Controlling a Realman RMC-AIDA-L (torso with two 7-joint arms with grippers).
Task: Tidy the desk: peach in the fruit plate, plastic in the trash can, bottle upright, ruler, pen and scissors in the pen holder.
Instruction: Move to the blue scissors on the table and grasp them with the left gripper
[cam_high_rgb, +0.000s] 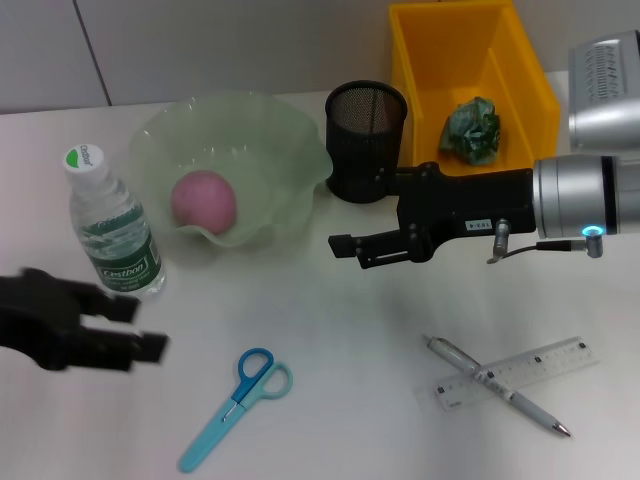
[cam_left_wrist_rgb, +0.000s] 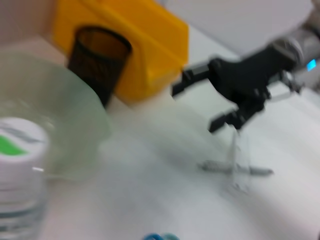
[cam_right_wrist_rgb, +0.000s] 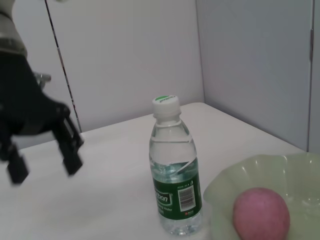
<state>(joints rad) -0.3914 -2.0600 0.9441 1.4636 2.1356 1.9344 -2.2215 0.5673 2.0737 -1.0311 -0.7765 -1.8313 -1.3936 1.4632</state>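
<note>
The water bottle (cam_high_rgb: 112, 225) stands upright at the left; it also shows in the right wrist view (cam_right_wrist_rgb: 175, 175). The pink peach (cam_high_rgb: 204, 198) lies in the green fruit plate (cam_high_rgb: 290, 150). Crumpled green plastic (cam_high_rgb: 472, 130) lies in the yellow bin (cam_high_rgb: 420, 60). The black mesh pen holder (cam_high_rgb: 366, 140) stands between plate and bin. Blue scissors (cam_high_rgb: 235, 395) lie at the front. A pen (cam_high_rgb: 495, 385) lies crossed over a clear ruler (cam_high_rgb: 540, 362) at the front right. My right gripper (cam_high_rgb: 360, 212) is open and empty beside the pen holder. My left gripper (cam_high_rgb: 138, 328) is open and empty, front left below the bottle.
The yellow bin stands at the back right, close behind my right arm. The wall runs along the table's far edge. White tabletop (cam_high_rgb: 330, 330) lies between the scissors and the pen.
</note>
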